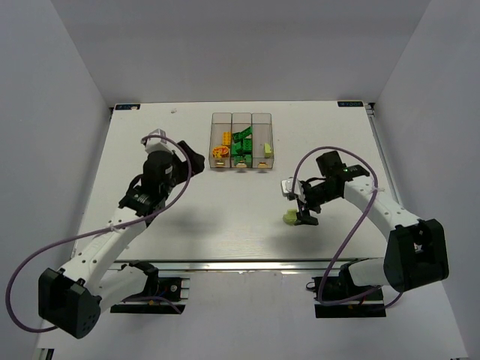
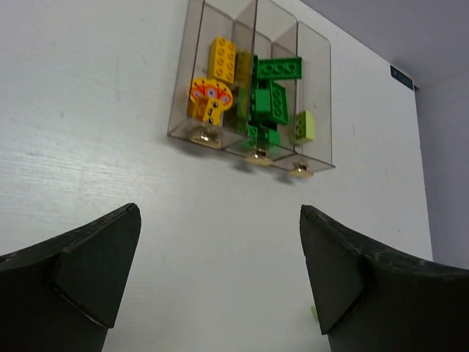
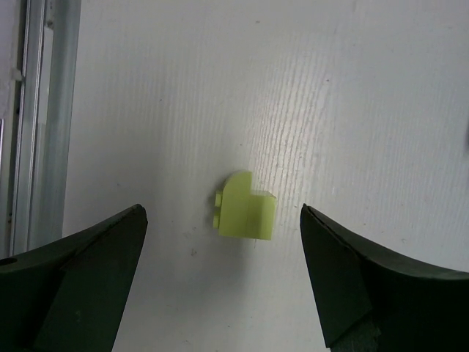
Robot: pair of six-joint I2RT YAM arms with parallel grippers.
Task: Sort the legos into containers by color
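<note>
Right tool (image 3: 221, 213), spread wide and empty, hovers over a yellow-green lego (image 3: 248, 217).

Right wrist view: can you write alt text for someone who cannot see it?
A small pale yellow-green brick lies on the white table, framed by the two dark fingers of the open right hand and touching neither. A metal rail runs down the left edge.
</note>
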